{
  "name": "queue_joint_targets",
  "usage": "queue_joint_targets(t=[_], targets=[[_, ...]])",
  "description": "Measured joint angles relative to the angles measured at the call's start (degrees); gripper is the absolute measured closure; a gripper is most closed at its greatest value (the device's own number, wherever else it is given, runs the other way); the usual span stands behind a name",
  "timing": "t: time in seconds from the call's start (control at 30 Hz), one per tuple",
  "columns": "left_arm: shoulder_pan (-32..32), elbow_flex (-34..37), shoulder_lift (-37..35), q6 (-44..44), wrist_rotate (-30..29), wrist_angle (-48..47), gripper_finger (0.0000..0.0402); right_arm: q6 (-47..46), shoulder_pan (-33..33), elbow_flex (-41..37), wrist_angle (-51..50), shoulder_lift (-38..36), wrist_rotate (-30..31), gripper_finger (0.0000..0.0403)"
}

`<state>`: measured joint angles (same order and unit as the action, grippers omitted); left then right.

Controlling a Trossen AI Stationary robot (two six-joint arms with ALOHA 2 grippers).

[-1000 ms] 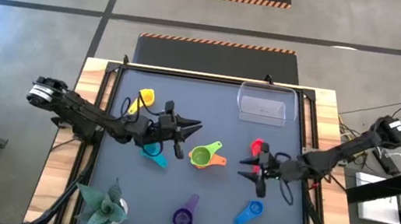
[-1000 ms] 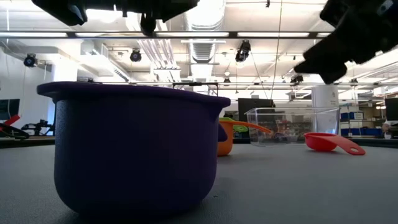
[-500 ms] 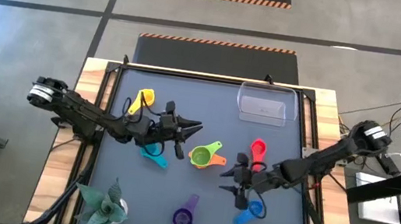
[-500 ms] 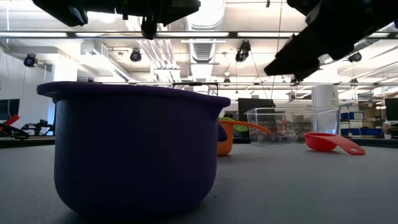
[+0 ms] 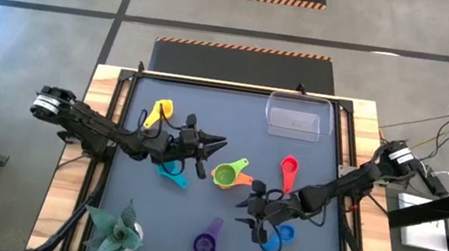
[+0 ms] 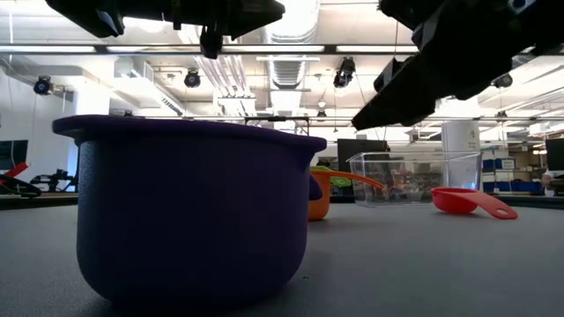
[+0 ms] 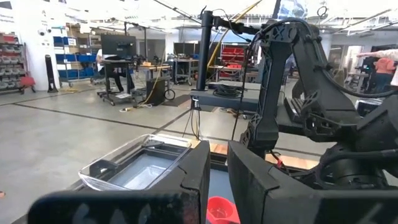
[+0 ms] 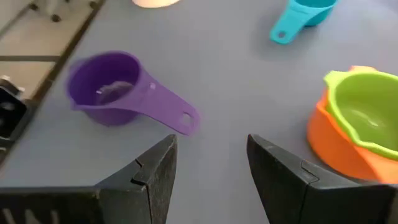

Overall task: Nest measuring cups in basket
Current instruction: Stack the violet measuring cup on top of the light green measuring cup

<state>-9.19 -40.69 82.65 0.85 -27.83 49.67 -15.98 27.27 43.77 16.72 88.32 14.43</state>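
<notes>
Measuring cups lie scattered outside the basket (image 5: 298,116), upper right, green (image 5: 223,176) already in orange; right gripper (image 5: 256,218) open, left gripper (image 5: 209,144) seemingly shut, empty.

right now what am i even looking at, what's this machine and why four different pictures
It is a robot with two dark arms at a table, each ending in a two-finger gripper. One picture looks straight down, one sits at table height, and two come from cameras on the wrists. On the grey table lie coloured measuring cups: yellow, teal, green nested in orange, red, purple, blue. The clear basket is empty. The left gripper hovers mid-table, holding nothing. The right gripper, open, hovers between the purple and blue cups.
</notes>
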Motion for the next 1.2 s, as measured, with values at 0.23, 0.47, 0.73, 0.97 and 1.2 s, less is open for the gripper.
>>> queue_joint_targets(t=[0.23, 0.47, 0.73, 0.97, 1.2], targets=[[0.0, 0.0, 0.0, 1.4, 0.3, 0.3, 0.0363, 0.2, 0.5, 1.3, 0.4, -0.5, -1.0, 0.022], [-0.1, 0.0, 0.0, 2.2, 0.3, 0.3, 0.0363, 0.5, 0.6, 1.6, 0.3, -0.5, -1.0, 0.022], [-0.2, 0.0, 0.6, 3.7, 0.5, -0.2, 0.0363, 1.2, 1.4, 1.7, 5.2, -0.1, -0.9, 0.022], [-0.2, 0.0, 3.0, 3.8, 0.5, 0.7, 0.0363, 3.1, 2.3, 1.7, 6.2, -0.1, -1.1, 0.022], [-0.1, -2.8, 5.4, 4.2, 0.5, 0.2, 0.0363, 3.6, 4.3, 1.7, 6.3, 0.0, -2.5, 0.022]])
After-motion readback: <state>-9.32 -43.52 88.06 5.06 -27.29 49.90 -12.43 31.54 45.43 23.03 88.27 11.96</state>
